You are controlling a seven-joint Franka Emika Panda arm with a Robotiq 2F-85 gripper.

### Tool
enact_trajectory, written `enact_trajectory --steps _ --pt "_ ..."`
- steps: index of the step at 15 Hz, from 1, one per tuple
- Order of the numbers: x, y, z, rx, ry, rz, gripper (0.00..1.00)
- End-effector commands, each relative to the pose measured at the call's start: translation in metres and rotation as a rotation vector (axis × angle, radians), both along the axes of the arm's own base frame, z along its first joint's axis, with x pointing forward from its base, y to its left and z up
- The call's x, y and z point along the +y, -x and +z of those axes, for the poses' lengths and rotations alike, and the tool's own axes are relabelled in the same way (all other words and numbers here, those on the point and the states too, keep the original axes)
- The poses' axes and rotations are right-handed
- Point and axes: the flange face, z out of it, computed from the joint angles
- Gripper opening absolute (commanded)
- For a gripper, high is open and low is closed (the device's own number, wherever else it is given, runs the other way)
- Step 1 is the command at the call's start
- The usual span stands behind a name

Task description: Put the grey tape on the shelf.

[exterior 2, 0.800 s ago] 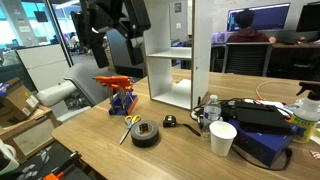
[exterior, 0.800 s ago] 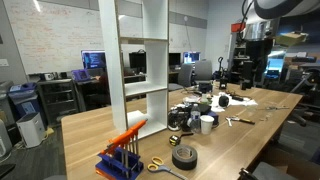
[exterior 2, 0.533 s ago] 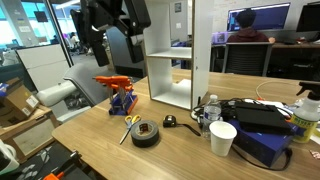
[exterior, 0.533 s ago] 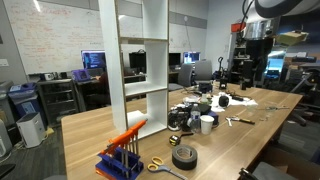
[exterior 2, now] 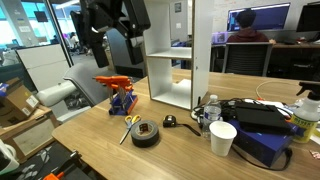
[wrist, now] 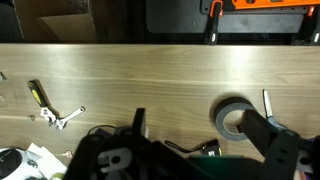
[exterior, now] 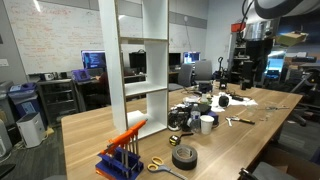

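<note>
The grey tape (exterior: 184, 156) lies flat on the wooden table near its front edge, next to scissors; it also shows in the other exterior view (exterior 2: 146, 132) and in the wrist view (wrist: 238, 120). The shelf (exterior: 140, 60) is a tall white open unit standing on the table, also seen in the other exterior view (exterior 2: 182, 55). My gripper (wrist: 200, 128) is open and empty, high above the table, with the tape below near one fingertip. In an exterior view the gripper (exterior: 255, 40) hangs well above the table, apart from the tape.
A white cup (exterior 2: 222, 138) and a black clutter of gadgets (exterior: 185, 113) stand beside the shelf. Scissors (exterior 2: 130, 125) lie by the tape. A blue stand with orange tools (exterior 2: 120, 95) sits near the table end. A wrench (wrist: 38, 95) lies on the wood.
</note>
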Motion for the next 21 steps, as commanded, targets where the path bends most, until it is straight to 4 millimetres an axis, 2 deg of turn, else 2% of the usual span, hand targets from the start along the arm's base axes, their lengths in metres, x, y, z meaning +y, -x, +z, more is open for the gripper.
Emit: enact_trajectory --steps 1,5,11,15,18,21 --pt "0.006 -0.005 -0.001 -0.019 -0.028 -0.011 1.00" --pt "0.028 -0.023 0.000 -0.089 -0.124 -0.070 1.00" --pt "0.083 -0.069 0.000 -0.192 -0.298 -0.260 1.00" --pt "0.103 -0.105 -0.025 -0.259 -0.283 -0.371 1.00" --pt "0.115 -0.130 -0.057 -0.258 -0.255 -0.419 1.00" --pt "0.122 -0.146 -0.089 -0.217 -0.240 -0.450 1.00"
